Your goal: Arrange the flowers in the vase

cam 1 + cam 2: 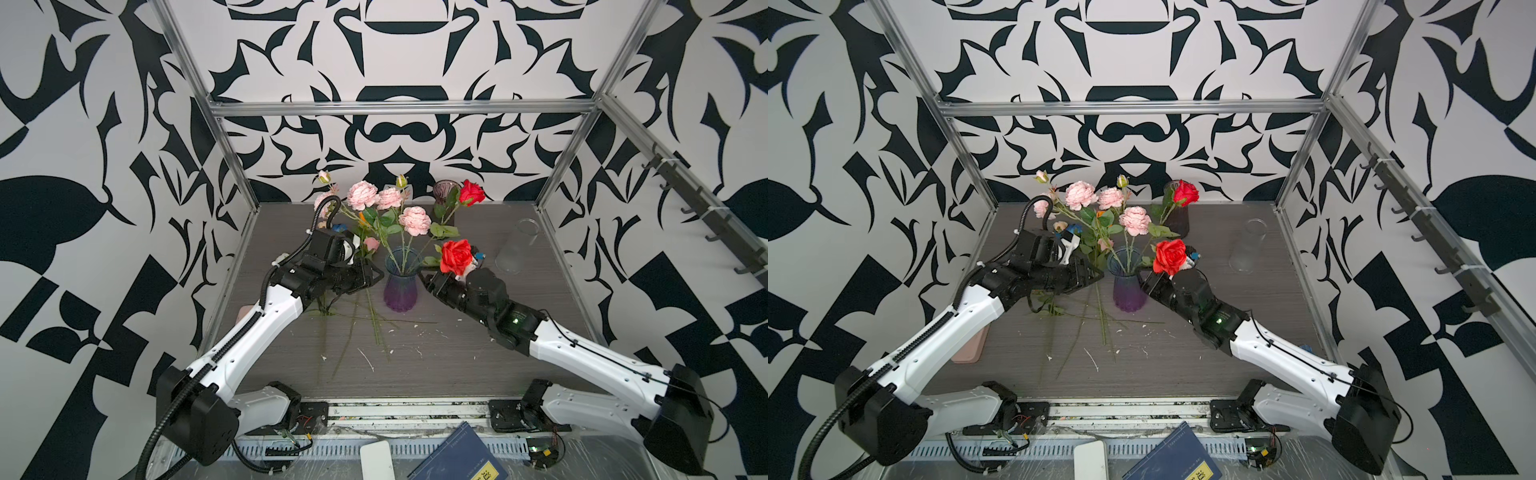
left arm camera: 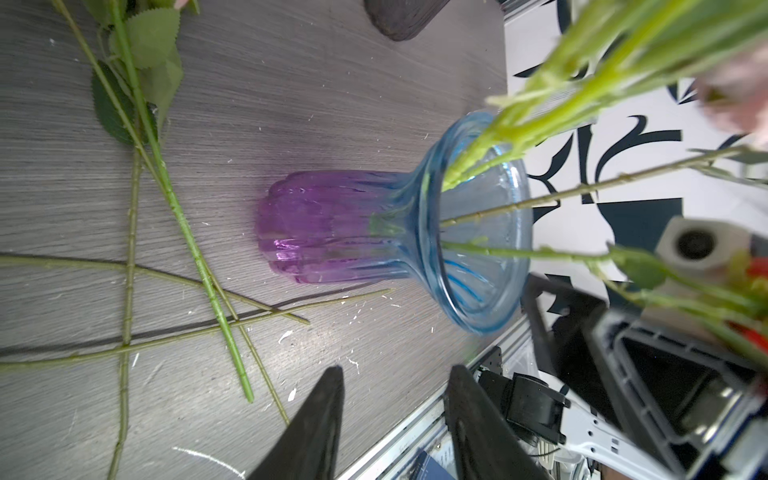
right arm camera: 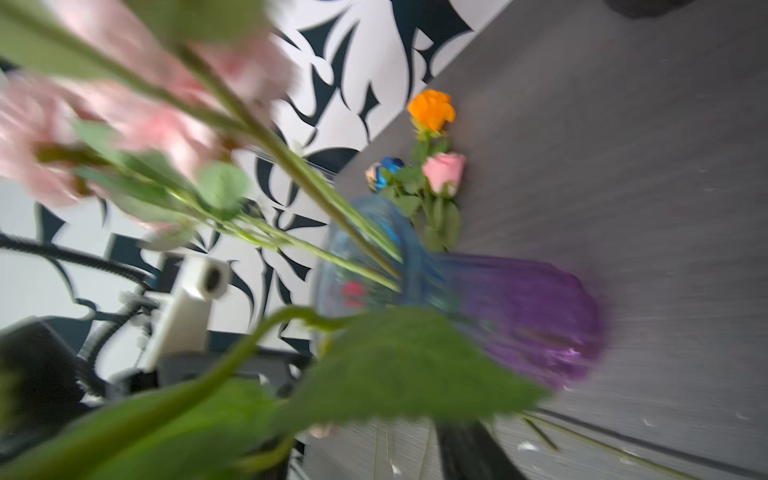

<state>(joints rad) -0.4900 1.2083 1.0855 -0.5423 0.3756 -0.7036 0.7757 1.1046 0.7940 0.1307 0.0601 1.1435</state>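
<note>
- The blue-and-purple glass vase (image 1: 401,286) stands upright at the centre of the table (image 1: 436,365) in both top views, between the two grippers.
- The pink ruffled spray (image 1: 414,220) and the upper red rose (image 1: 472,192) rise from its mouth, with their blooms above the centre of the frame.
- The lower red rose (image 1: 456,256) leans out to the right of the vase. Its bloom is over the right gripper (image 1: 424,278), and the left wrist view shows its stem reaching into the vase mouth.
- The right gripper sits just beside the vase's right side. The right wrist view is blurred and a leaf covers the jaws, so I cannot tell whether they pinch the stem.
- The left gripper (image 2: 397,370) is spread with nothing between its fingers, just left of the vase.
- An orange rose (image 3: 432,109), a pink rose (image 3: 444,171) and a blue rose (image 3: 388,165) lie on the table behind the left arm.
- Loose green stems (image 1: 376,320) cross on the table at the lower left of the vase.
- A dark glass vase (image 1: 445,192) stands at the back, and a clear glass vessel (image 1: 517,249) is at the right.
</note>
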